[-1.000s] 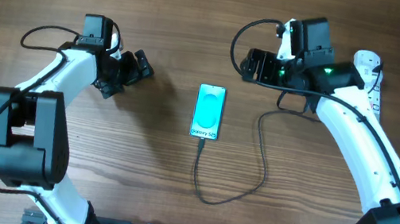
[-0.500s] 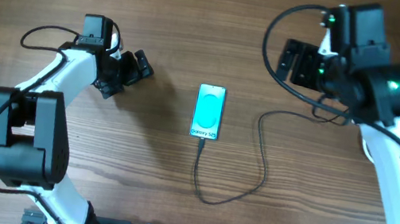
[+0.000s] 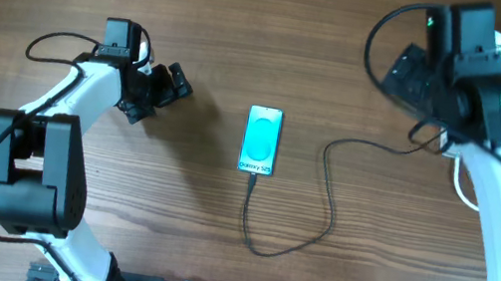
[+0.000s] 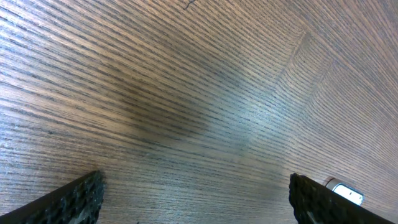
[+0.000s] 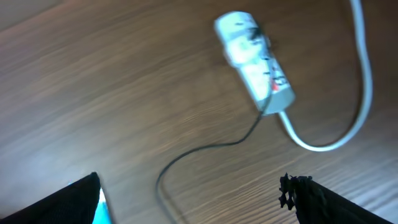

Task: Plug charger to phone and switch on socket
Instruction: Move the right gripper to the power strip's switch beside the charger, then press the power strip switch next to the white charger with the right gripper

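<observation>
While the left pincer [image 4: 196,200] hangs low over bare wood at the left of the brown wooden counter [image 3: 230,16], its two ribbed black fingertips spread wide with nothing between them, the right pincer [image 5: 189,200] is raised high at the far right, jaws likewise wide apart and empty. The phone [image 3: 262,140], a slim rectangular smartphone with a lit blue-teal screen, lies flat at the counter's middle. The charger [image 3: 331,214], a long thin black cable, meets the phone's near edge, loops toward the front of the counter and runs back to the right; whether its connector is fully seated cannot be told at this size. The socket [image 5: 256,62], a small white power strip with rounded ends and red marks, lies far right beneath the raised arm, hidden from the overhead camera but clear of the fingertips in the right wrist view, with a thick white lead [image 5: 323,144] curving off its near end beside the black cable.

Judging from this layout, the plugging looks done and the switch remains. The risks lie in that press: the wrist view is blurred, so the switch cannot be picked out, and a descent from this height could land off target. An off-centre push may slide the light strip, tugging the cable and pulling the connector out of the phone; wide jaws could also snag either lead.
</observation>
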Controlling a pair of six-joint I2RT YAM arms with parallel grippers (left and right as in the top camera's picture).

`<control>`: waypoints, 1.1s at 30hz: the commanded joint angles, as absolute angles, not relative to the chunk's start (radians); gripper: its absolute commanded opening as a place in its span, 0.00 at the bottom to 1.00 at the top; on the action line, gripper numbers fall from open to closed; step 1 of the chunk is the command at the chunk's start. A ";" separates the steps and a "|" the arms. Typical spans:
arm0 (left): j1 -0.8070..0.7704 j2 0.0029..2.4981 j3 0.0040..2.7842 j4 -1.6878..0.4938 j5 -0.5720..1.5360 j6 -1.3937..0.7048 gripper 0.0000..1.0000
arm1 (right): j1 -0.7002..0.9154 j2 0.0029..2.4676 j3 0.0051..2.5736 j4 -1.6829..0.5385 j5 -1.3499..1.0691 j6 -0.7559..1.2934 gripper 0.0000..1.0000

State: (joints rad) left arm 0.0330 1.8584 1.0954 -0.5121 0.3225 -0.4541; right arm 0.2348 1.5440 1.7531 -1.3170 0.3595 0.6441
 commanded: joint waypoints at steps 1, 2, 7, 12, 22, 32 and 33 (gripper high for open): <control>0.046 1.897 1.064 -0.528 0.268 -0.452 1.00 | 0.138 1.630 1.767 -1.322 0.416 0.709 1.00; 0.046 1.897 1.064 -0.528 0.268 -0.452 1.00 | 0.112 1.648 1.767 -1.325 0.401 0.710 1.00; 0.046 1.897 1.064 -0.528 0.268 -0.452 1.00 | -0.014 1.716 1.766 -1.346 0.279 0.715 1.00; 0.046 1.897 1.064 -0.528 0.268 -0.452 1.00 | -0.137 1.781 1.765 -1.340 0.258 0.795 1.00; 0.046 1.897 1.064 -0.528 0.268 -0.452 1.00 | -0.305 1.889 1.765 -1.323 0.246 0.690 1.00; 0.046 1.897 1.064 -0.528 0.268 -0.452 1.00 | -0.432 1.914 1.713 -1.272 0.246 0.620 1.00; 0.046 1.897 1.064 -0.528 0.268 -0.452 1.00 | -0.437 1.916 1.687 -1.249 0.246 0.620 1.00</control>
State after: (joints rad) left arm 0.0330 1.8584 1.0954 -0.5121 0.3229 -0.4545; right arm -0.4145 1.8919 1.7412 -1.2797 0.2543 0.6479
